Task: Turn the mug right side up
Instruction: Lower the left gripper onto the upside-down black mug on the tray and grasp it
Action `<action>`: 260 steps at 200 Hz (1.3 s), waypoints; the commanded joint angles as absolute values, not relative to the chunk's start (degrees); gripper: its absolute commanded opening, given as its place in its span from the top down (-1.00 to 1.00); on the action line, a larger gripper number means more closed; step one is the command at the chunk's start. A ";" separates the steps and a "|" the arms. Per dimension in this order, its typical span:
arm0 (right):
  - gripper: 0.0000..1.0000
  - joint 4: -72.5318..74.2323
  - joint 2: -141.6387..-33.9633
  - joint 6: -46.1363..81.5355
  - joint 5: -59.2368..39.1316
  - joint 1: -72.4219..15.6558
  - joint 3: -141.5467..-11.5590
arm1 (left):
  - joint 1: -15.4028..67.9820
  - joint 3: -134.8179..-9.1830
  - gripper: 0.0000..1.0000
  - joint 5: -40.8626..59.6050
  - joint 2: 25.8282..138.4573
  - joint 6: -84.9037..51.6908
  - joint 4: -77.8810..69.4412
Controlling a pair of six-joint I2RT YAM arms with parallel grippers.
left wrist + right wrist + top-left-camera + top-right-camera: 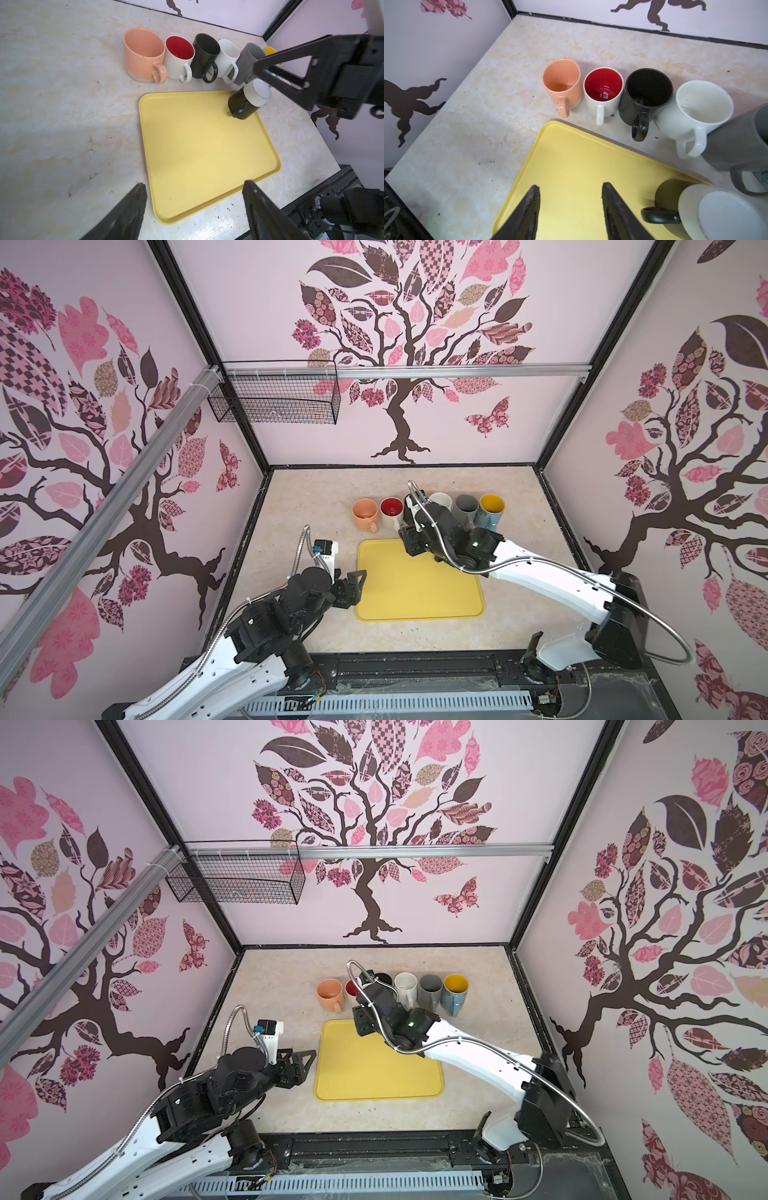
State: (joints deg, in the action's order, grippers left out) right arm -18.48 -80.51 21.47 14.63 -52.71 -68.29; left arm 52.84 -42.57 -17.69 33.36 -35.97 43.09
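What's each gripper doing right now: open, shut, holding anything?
Left gripper: open, holding nothing.
Right gripper: open, holding nothing; the upside-down mug stands beside it on the tray.

Table [316, 497]: cream marbled top, scuffed, flecked with dark specks
Tray [415, 593]: yellow, flat on the table, about mid-table
Behind the tray: six upright mugs in one close row, handles toward the tray
Row, left to right: peach mug [365, 512], red-lined mug [390, 510], black mug [645, 97], white mug [441, 501], grey mug [465, 508], yellow-lined mug [491, 508]
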 commanded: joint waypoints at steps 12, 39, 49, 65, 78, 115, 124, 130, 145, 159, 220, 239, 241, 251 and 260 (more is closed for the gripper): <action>-0.04 -19.06 -76.08 21.77 14.48 -52.82 -62.62 | 52.56 -41.40 -0.51 -16.61 35.86 -34.21 39.75; -0.04 -18.96 -74.34 22.14 15.64 -51.79 -59.58 | 52.56 -41.58 -0.51 -15.94 37.81 -33.71 37.80; -0.04 -19.02 -73.67 22.15 15.78 -51.02 -58.87 | 52.60 -41.67 -0.51 -15.21 38.57 -33.55 36.91; -0.04 -18.92 -72.23 22.50 16.49 -49.84 -57.73 | 52.56 -41.91 -0.51 -14.05 40.32 -33.21 35.62; -0.04 -18.55 -70.84 22.46 17.15 -49.33 -56.52 | 52.56 -41.92 -0.50 -13.30 41.59 -33.11 34.76; -0.05 -19.40 -68.28 22.89 18.11 -47.96 -54.41 | 52.69 -42.18 -0.43 -9.34 45.42 -32.27 31.28; -0.04 -19.51 -67.42 23.28 18.41 -47.54 -53.66 | 52.88 -42.51 -0.42 -8.53 46.67 -31.94 30.48; -0.04 -19.32 -66.73 23.29 18.16 -47.23 -53.03 | 53.12 -42.74 -0.41 -8.04 47.67 -31.60 29.52; -0.03 -18.94 -65.32 23.71 18.19 -46.27 -51.46 | 54.09 -43.25 -0.41 -7.49 50.33 -30.59 27.03; -0.03 -18.90 -64.16 24.11 18.15 -45.35 -50.08 | 55.11 -43.84 -0.40 -7.02 53.46 -29.33 23.66; -0.02 -19.22 -57.79 25.33 17.66 -41.86 -45.68 | 56.51 -52.23 -0.35 -2.28 72.74 -21.30 14.20; -0.02 -19.57 -56.53 25.06 18.40 -41.37 -44.78 | 56.60 -54.88 -0.26 2.99 78.92 -16.14 10.94; -0.02 -19.66 -56.45 25.12 18.55 -41.39 -44.73 | 56.58 -55.07 -0.26 3.32 79.32 -15.77 10.67; -0.03 -20.24 -55.96 25.05 19.21 -41.37 -44.65 | 56.60 -56.93 -0.23 3.46 82.81 -14.32 10.26; -0.03 -20.56 -55.39 24.96 19.49 -41.31 -44.43 | 56.52 -58.82 -0.23 3.92 85.67 -12.89 10.69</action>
State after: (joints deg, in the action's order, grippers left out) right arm -19.07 -57.28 24.71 17.61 -41.63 -44.53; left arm 56.38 -53.06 -0.01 80.12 -19.66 14.94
